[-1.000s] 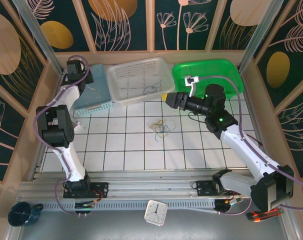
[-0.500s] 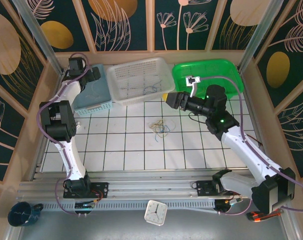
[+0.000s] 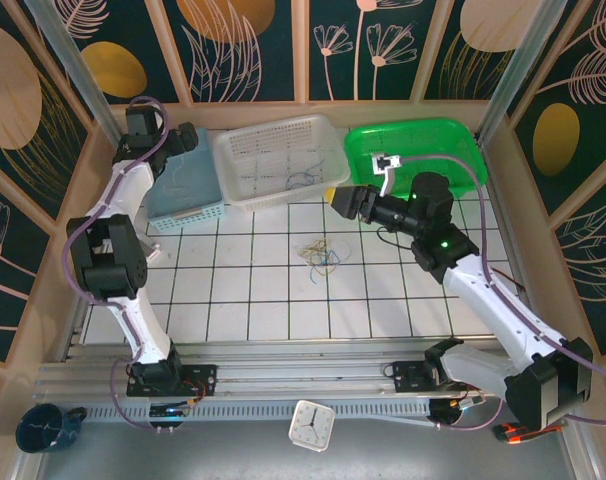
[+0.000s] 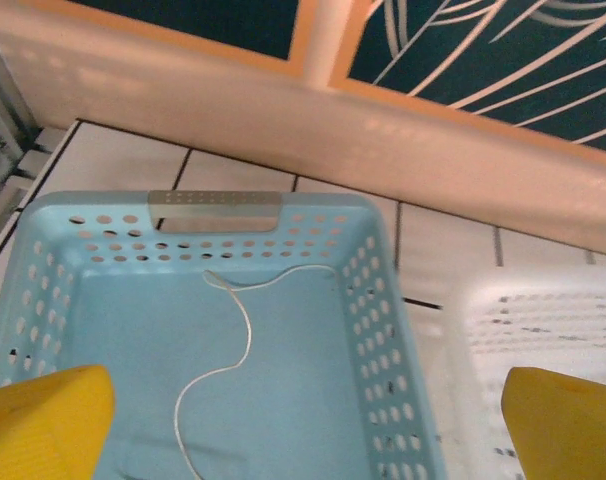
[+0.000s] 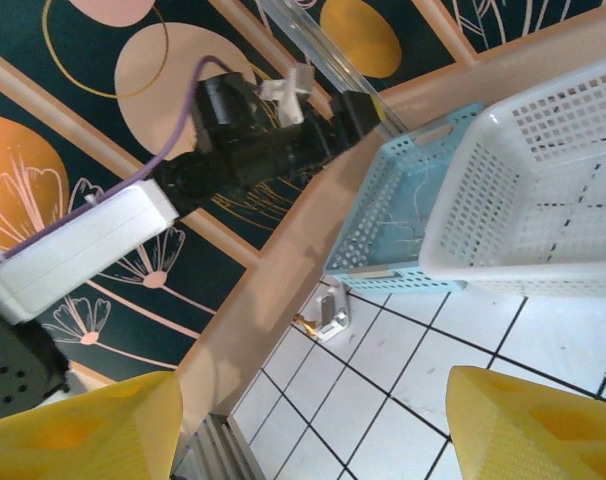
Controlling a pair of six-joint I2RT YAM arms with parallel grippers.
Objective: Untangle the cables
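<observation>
Over the blue basket (image 4: 388, 340) at the back left, our left end effector (image 4: 303, 432) hangs with fingers spread wide and nothing between them. One white wire (image 4: 241, 345) lies on the basket floor beneath it. We judge the sorting partway done: a blue wire (image 3: 301, 180) sits in the white basket (image 3: 268, 198), while the other cables (image 3: 321, 256) lie clumped on the tabletop (image 3: 233, 300), well apart from both arms. Our right end effector (image 3: 341, 199), also open and empty, hovers nearer the clump. Next, we think, one arm must descend and pinch a single strand.
</observation>
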